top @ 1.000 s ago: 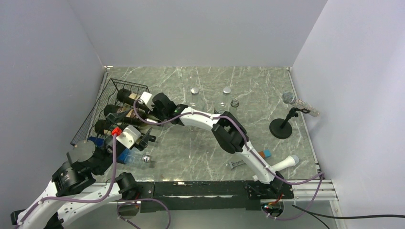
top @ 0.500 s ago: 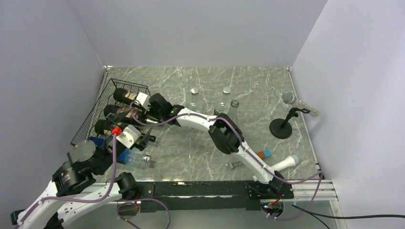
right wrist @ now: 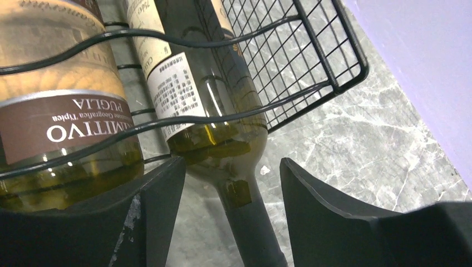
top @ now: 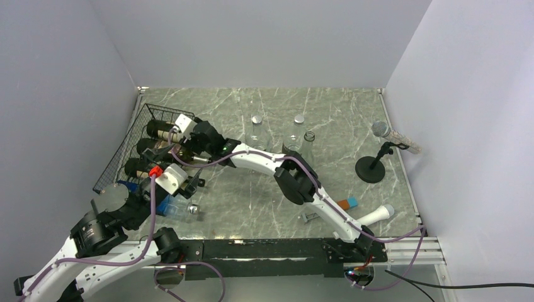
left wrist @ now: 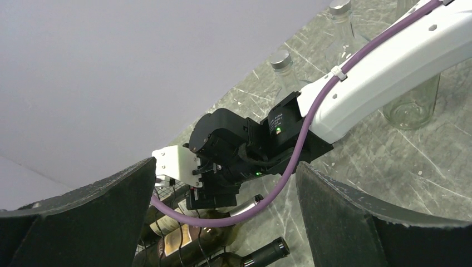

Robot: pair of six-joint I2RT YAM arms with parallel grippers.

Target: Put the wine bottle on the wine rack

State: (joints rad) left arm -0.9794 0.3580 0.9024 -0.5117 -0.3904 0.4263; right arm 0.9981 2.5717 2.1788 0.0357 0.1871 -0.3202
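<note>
Looks like the wine bottle (right wrist: pixel 206 100) lying in the wine rack (right wrist: pixel 311 72) at the far-left corner of the surface (top: pixel 252 195), right beside a second bottle (right wrist: pixel 67 111). Got the right pincer (right wrist: pixel 228 172) spread wide around its neck, not squeezing it. Left pincer (left wrist: pixel 225 167) near the left edge, gaping too, holding nothing.

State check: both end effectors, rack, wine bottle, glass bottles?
Wine rack: holds three bottles, lying down.
Wine bottle: lying in the rack, neck sticking out.
Right end effector: open, straddling that neck.
Left end effector: open, empty.
Clear glass bottles: upright, two capped, one open.
</note>
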